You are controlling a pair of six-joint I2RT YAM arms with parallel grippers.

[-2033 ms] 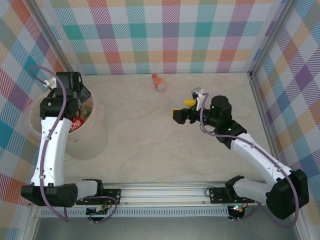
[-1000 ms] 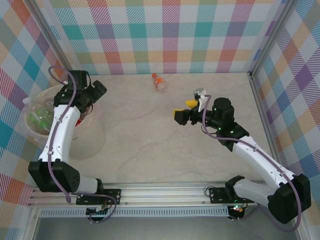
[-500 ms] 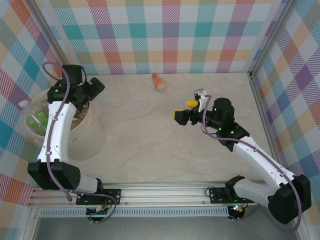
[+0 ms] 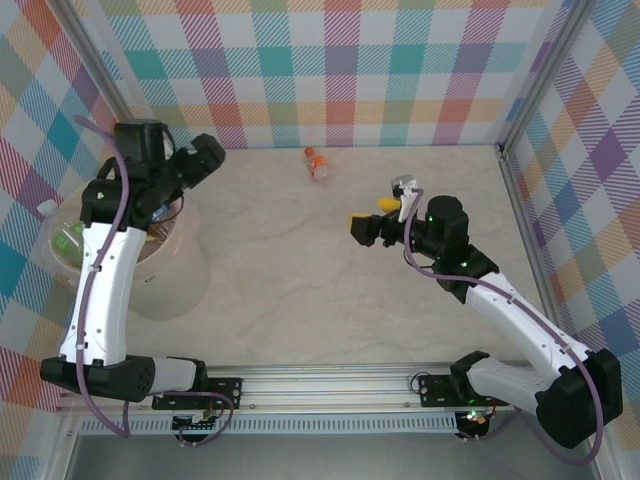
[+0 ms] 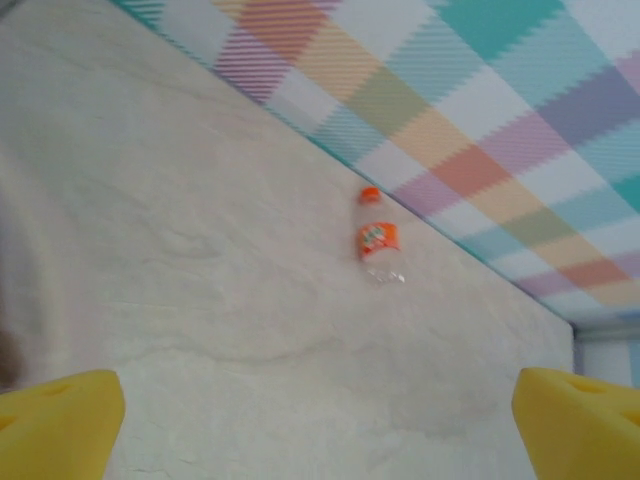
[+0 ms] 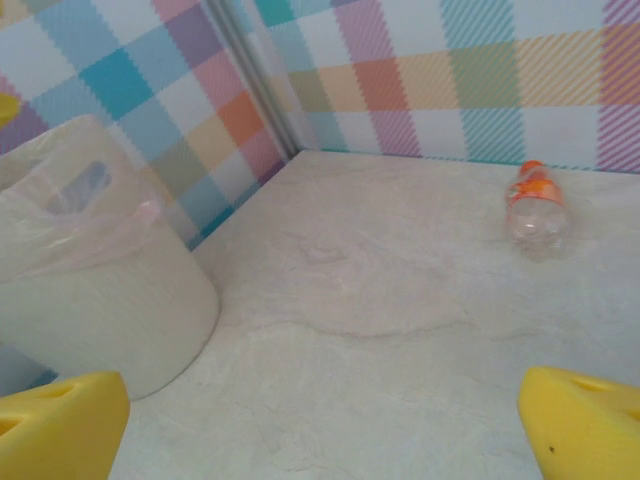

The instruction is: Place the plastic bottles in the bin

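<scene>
The plastic bottles (image 4: 72, 238) nearest me are lying heaped inside the bin (image 4: 175, 285), which is standing at the left edge of the table (image 4: 300, 300), right beside the left arm. From above I am seeing clear plastic, green labels and one white cap (image 4: 45, 208) poking up by the rim. The bin is showing as a wide, round, pale pinkish-beige bucket with a cut-out handle slot (image 6: 80, 186) near its top and a thin clear film draped over its rim. One more, the orange-capped bottle (image 4: 317, 164), is lying on its side far off, close to the checked back wall (image 4: 330, 70), well apart from the bin and from both grippers. It is clear, with an orange band round its upper body.

The left arm is rising from its base and reaching over the bin. The left gripper (image 4: 197, 166) is hanging by the bin's far rim, pointing out across the table toward the back wall, its jaws spread wide with nothing between them. The right arm is stretching in from the right with its elbow bent. The right gripper (image 4: 369, 214) is hovering over the middle of the table, facing left, its yellow pads (image 4: 358, 223) gaping apart and gripping nothing.

The orange label is carrying some pale marks, but they are too blurred to read from here.
</scene>
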